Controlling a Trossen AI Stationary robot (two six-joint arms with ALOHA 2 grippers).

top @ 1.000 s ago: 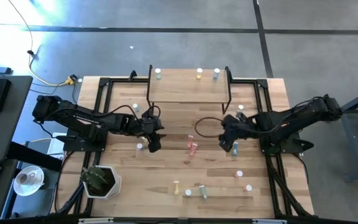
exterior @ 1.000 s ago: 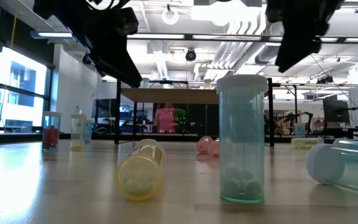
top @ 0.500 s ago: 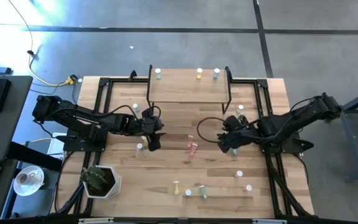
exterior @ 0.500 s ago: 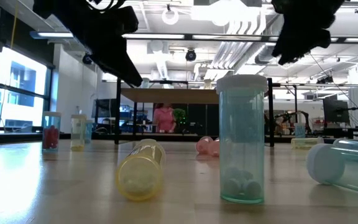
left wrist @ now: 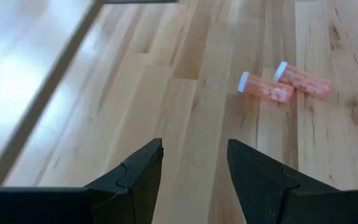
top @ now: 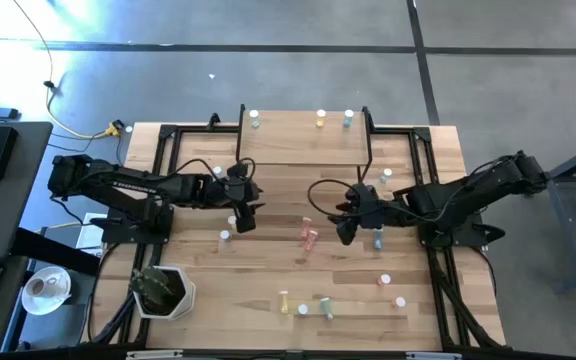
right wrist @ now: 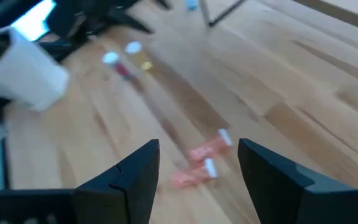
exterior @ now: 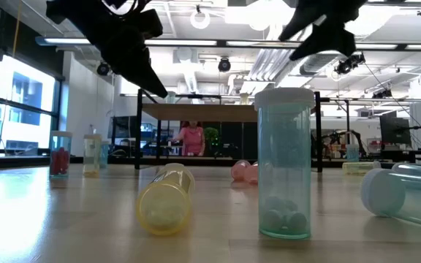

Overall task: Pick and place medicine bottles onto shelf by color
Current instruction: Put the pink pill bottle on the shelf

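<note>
The shelf (top: 303,150) stands at the table's far middle with three bottles along its back edge (top: 320,120). Two pink medicine bottles (top: 309,236) lie on their sides mid-table, between my grippers; both wrist views show them (left wrist: 265,91) (right wrist: 201,160). My left gripper (top: 244,216) hovers open and empty to their left. My right gripper (top: 345,230) hovers open and empty to their right. Just behind it a blue bottle (top: 377,238) lies on its side. More bottles stand or lie near the front edge (top: 303,308) (exterior: 283,164) (exterior: 165,201).
A white planter (top: 163,291) sits at the near left corner. Upright bottles (top: 218,172) stand left of my left gripper (top: 225,237), left of the shelf and right of it (top: 386,175). A dark cable loops under the shelf's right leg (top: 328,190). Black frame rails (top: 163,160) edge both sides.
My right gripper has moved toward the table's left, away from the lying blue bottle and toward the two pink bottles, tipping up as it went. My left gripper has shifted a little toward the far edge and rolled. No bottle has moved.
</note>
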